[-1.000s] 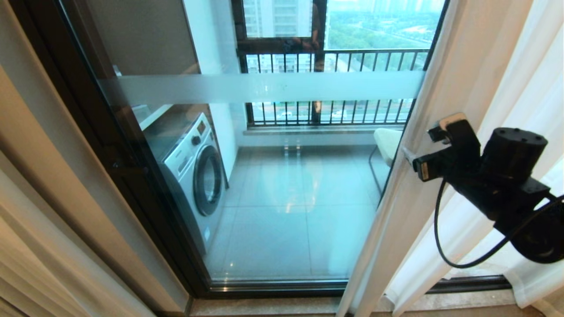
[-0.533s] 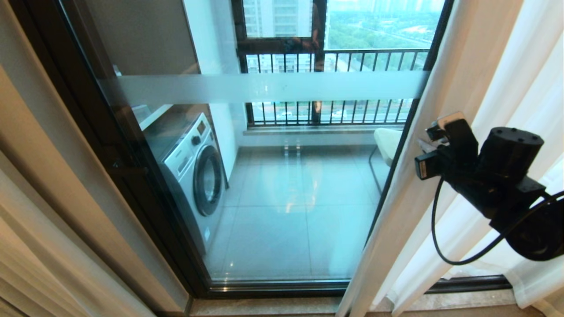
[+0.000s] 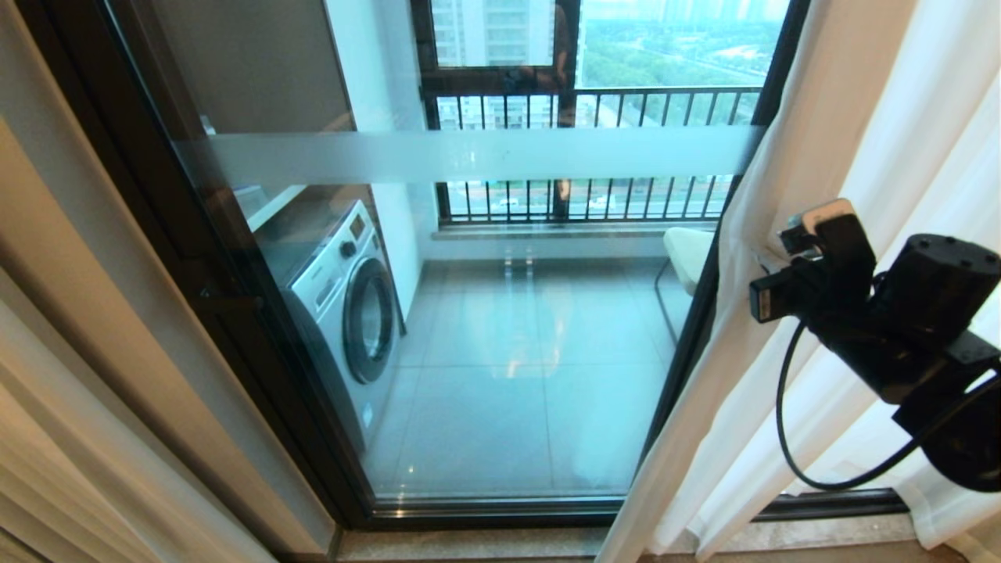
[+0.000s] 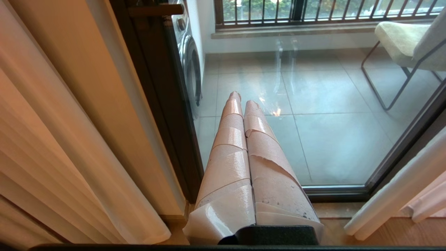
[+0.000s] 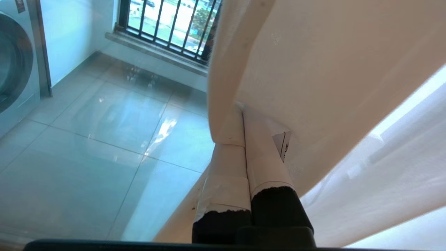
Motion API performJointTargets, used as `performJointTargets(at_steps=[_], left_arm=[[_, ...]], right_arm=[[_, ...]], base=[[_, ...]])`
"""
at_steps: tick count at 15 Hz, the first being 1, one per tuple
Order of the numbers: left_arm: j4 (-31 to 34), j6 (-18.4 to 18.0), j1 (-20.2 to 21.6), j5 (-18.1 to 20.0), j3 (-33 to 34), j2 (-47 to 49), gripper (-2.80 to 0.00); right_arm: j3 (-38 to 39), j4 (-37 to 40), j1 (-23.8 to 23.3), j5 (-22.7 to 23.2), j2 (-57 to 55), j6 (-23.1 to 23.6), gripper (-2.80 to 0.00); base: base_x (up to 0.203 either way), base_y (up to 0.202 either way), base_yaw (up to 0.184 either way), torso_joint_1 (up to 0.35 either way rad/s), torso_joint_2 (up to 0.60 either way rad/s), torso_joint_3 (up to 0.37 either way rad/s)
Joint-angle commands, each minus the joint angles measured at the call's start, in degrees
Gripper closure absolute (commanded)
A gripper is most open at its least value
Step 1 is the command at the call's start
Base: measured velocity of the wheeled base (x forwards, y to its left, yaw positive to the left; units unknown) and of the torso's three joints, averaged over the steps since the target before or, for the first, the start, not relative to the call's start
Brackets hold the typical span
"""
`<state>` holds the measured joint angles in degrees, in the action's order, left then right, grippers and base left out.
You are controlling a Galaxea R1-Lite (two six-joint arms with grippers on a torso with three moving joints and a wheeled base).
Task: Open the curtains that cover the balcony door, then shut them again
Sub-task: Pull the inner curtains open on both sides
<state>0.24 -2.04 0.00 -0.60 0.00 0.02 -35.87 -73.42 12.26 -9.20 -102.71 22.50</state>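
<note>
Balcony door (image 3: 500,313) glass stands mostly bare, curtains (image 3: 782,156) bunched at three o'clock; the right gripper (image 5: 243,111), pinched onto their edge, should next finish its pull, though whether that is the opening or the closing one can't be told.

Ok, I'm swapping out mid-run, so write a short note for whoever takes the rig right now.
Right pincer: shut on the curtain's leading edge, at the right of the balcony door.
Left pincer: shut, holding nothing, parked low facing the glass.
Things: door glass mostly uncovered; sheer curtain gathered at the right; beige drape at the left.
Done: curtain edge gripped.
Left: cannot tell whether this is the opening or closing pull; check, then finish that pull and release.
</note>
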Motion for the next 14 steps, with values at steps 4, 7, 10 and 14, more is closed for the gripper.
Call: performJointTargets(at_steps=[4, 7, 10, 14], left_arm=[[-0.03, 0.02, 0.00, -0.02, 0.00, -0.02, 0.00], [0.02, 0.02, 0.00, -0.02, 0.00, -0.02, 0.00], [0.02, 0.02, 0.00, -0.02, 0.00, -0.01, 0.00], [0.02, 0.01, 0.00, -0.02, 0.00, -0.02, 0.00]], right_arm=[[4.68, -0.84, 0.09, 0.15, 4.41, -1.37, 0.00], [6.88, -0.77, -0.04, 5.41, 7.02, -3.31, 0.00], [6.30, -0.84, -0.05, 5.74, 7.45, -3.52, 0.00], [6.27, -2.67, -0.22, 7.35, 6.82, -7.88, 0.00]], base=[[0.000, 0.000, 0.000, 0.000, 0.00, 0.000], [0.000, 0.000, 0.000, 0.000, 0.00, 0.000], [0.000, 0.000, 0.000, 0.000, 0.00, 0.000], [0.000, 0.000, 0.000, 0.000, 0.00, 0.000]])
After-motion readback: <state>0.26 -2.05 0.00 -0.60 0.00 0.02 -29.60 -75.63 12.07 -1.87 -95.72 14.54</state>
